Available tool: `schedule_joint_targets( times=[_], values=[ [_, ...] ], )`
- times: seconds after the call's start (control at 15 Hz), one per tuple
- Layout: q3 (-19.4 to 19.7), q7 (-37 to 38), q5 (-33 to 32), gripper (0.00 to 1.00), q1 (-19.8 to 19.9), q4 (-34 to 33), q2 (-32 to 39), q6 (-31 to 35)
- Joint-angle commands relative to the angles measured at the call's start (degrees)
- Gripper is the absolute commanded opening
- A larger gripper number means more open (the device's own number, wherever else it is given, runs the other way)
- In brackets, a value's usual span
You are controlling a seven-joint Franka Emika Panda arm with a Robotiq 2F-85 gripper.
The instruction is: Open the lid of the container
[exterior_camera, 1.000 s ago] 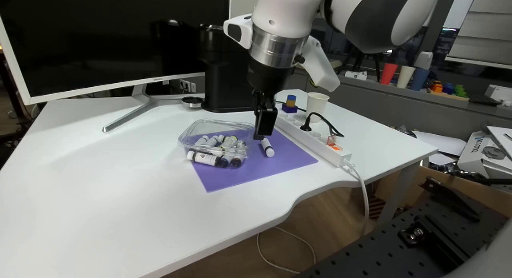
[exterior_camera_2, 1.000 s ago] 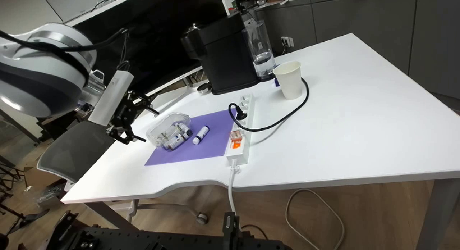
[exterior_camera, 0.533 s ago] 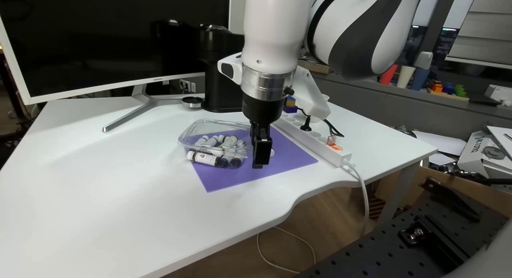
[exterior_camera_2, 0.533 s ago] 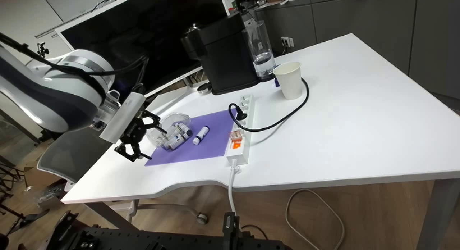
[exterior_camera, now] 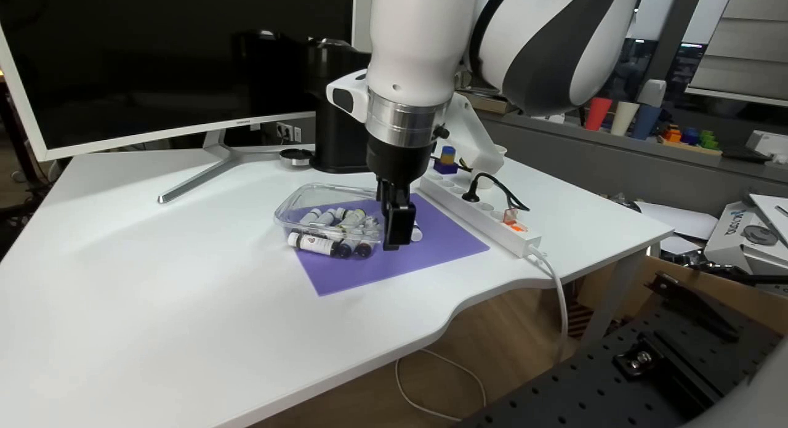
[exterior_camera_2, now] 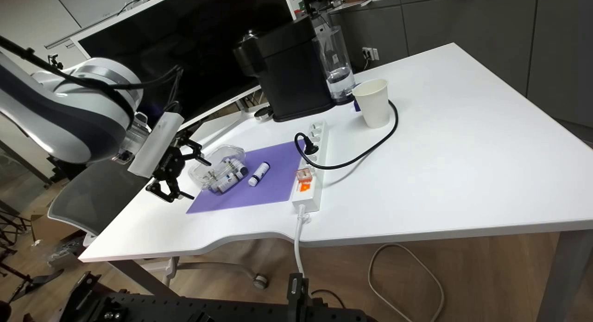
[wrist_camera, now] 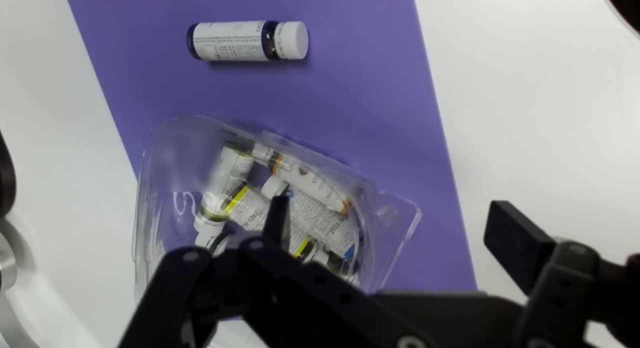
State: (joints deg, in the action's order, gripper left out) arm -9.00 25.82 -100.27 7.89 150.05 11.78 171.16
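Observation:
The clear plastic container [exterior_camera: 308,197] lies on the purple mat with several small labelled bottles inside. It also shows in an exterior view [exterior_camera_2: 200,168] and in the wrist view [wrist_camera: 185,152]. A clear corner tab [wrist_camera: 387,215] sticks out at its right in the wrist view. The plastic is see-through, and its lid is shut. My gripper [wrist_camera: 389,223] is open and empty above the container's tab end. One finger is over the bottles, the other is out past the mat's edge. The gripper also shows in both exterior views [exterior_camera: 399,228] [exterior_camera_2: 200,180].
A loose bottle [wrist_camera: 250,40] lies on the purple mat [exterior_camera_2: 278,164] beside the container. A white power strip [exterior_camera: 480,215] with a black cable runs along the mat. A paper cup [exterior_camera_2: 373,104], a black machine [exterior_camera_2: 287,67] and a monitor [exterior_camera: 154,58] stand behind.
The gripper came down towards the container's tab end, then rose slightly and shifted a little left in an exterior view. It stayed open. The container and bottles have not moved.

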Motion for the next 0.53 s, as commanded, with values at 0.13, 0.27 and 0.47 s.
schedule_joint_targets(
  times=[0.13, 0.27, 0.47],
  values=[
    [-0.33, 3.4, -4.87, 1.0, 0.13, -2.91, 0.02, -0.71],
    [-0.32, 3.2, -4.9, 1.0, 0.13, -3.57, 0.69, -0.89],
    [-0.32, 3.3, -5.11, 1.0, 0.16, -4.09, 1.39, -0.95]
  ],
)
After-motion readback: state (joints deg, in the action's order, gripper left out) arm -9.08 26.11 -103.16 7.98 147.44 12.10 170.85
